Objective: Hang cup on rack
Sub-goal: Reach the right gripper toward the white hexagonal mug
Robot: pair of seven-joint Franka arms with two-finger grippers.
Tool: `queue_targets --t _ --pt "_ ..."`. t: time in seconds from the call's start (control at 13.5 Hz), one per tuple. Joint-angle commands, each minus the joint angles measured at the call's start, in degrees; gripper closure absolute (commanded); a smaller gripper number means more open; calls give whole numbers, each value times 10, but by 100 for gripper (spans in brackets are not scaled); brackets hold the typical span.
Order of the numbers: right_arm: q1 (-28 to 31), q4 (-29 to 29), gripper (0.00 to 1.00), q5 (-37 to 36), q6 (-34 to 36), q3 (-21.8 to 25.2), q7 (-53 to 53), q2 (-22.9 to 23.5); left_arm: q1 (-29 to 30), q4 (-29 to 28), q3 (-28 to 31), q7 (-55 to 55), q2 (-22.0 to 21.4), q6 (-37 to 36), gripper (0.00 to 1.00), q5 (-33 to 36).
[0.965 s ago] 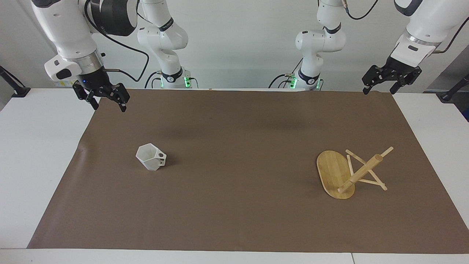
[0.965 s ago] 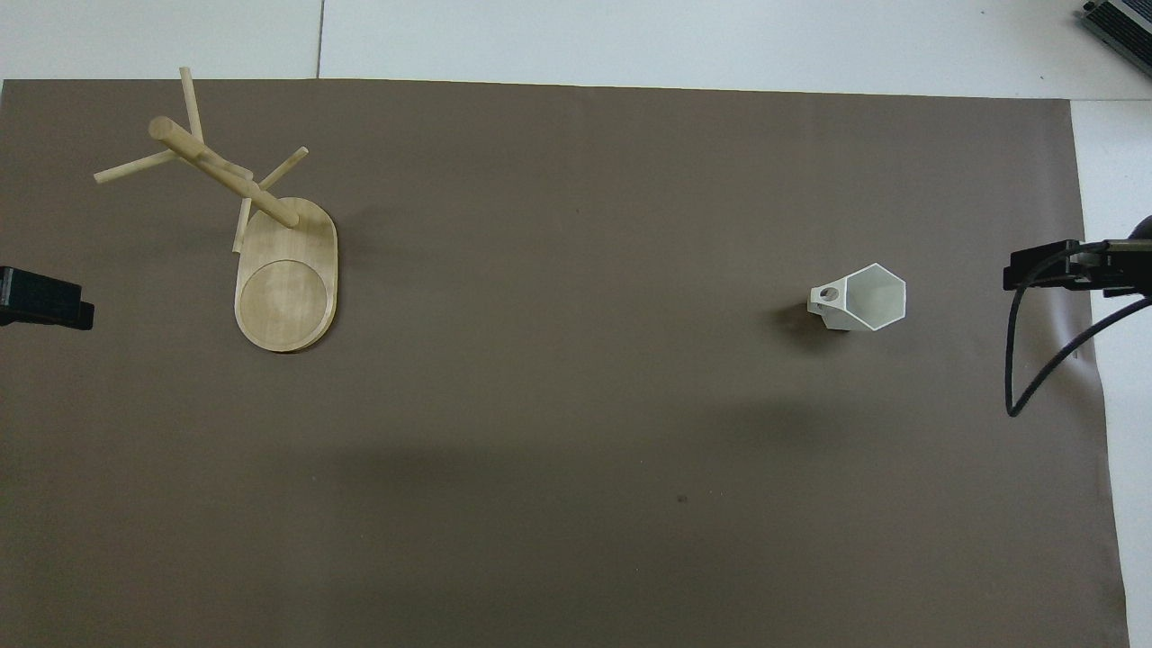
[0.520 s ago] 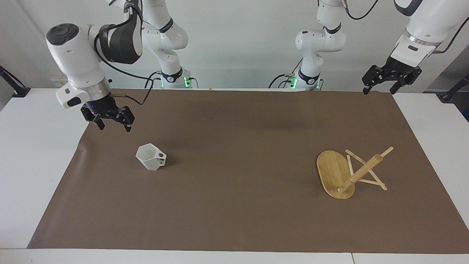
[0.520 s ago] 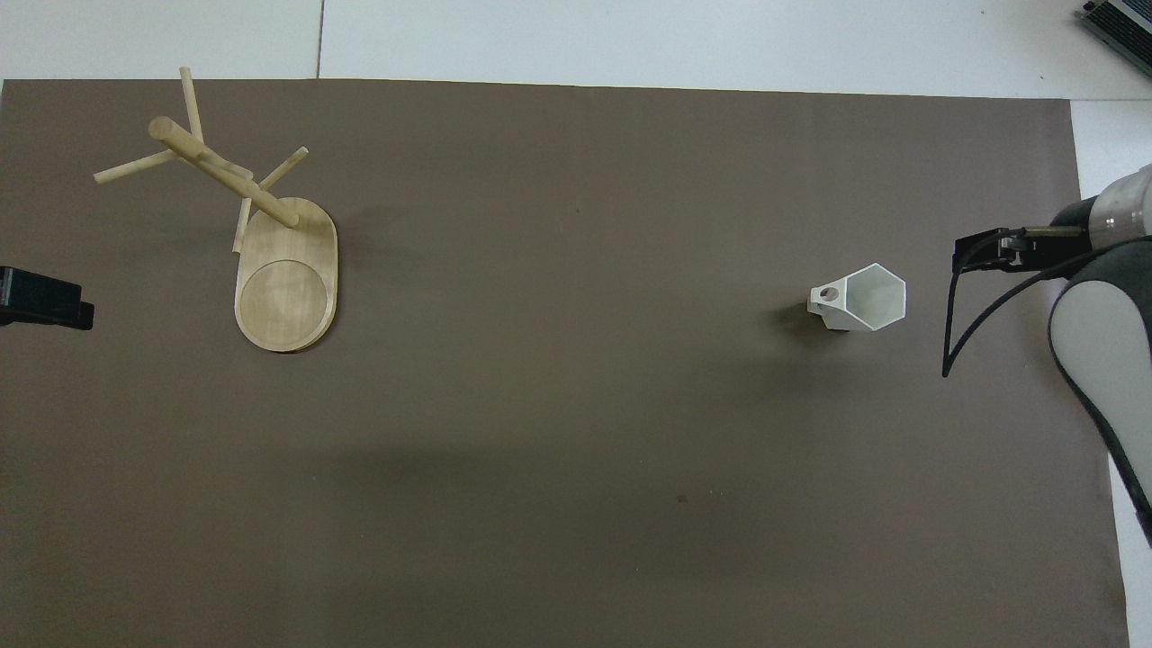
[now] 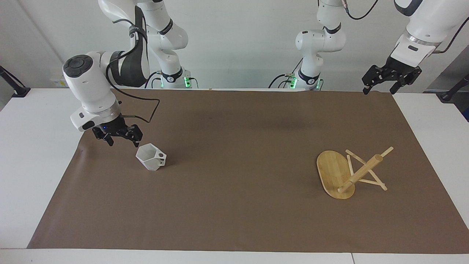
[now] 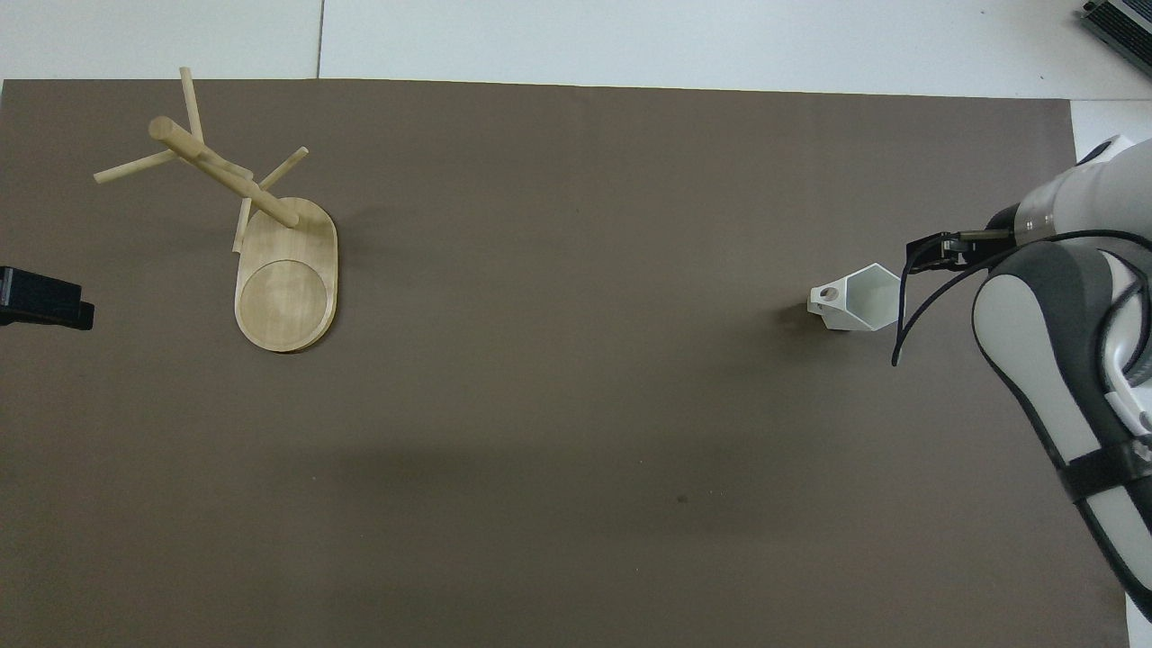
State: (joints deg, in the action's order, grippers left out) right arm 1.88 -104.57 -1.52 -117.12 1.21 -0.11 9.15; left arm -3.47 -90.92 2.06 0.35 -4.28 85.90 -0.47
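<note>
- Cup (image 5: 151,161) (image 6: 858,298) stands upright on the brown mat (image 5: 234,205) toward the right arm's end of the bench (image 5: 33,154), mouth up, handle with its round hole pointing toward the middle of the mat.
- Right end effector (image 5: 118,139) (image 6: 927,249) hangs well above the cup's rim, on the side away from the handle — fingers spread wide, nothing between them, not touching the cup as far as the facing view shows.
- A black cable loops from the right wrist over the mat near the cup.
- Rack (image 5: 351,174) (image 6: 243,216) stands upright toward the left arm's end of the mat, well apart from the cup — the oval base lies flat, the post rises up from it, and the lower pegs stick out above the mat.
- Left end effector (image 5: 379,88) (image 6: 45,300) waits high over the mat's corner at the left arm's end, fingers open, empty.
</note>
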Motion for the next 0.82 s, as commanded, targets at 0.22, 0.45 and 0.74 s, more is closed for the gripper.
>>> queue_targets --t 0.22,0.45,0.74 --pt "3 -68 0 3 -64 -3 -12 3 -7 -14 5 -6 -13 0 0 9" --pt "3 -89 0 3 -87 -3 -10 6 -7 -14 5 -6 -13 0 0 9" --pt "3 -113 0 3 -113 -3 -10 8 -7 -14 5 -6 -13 0 0 9"
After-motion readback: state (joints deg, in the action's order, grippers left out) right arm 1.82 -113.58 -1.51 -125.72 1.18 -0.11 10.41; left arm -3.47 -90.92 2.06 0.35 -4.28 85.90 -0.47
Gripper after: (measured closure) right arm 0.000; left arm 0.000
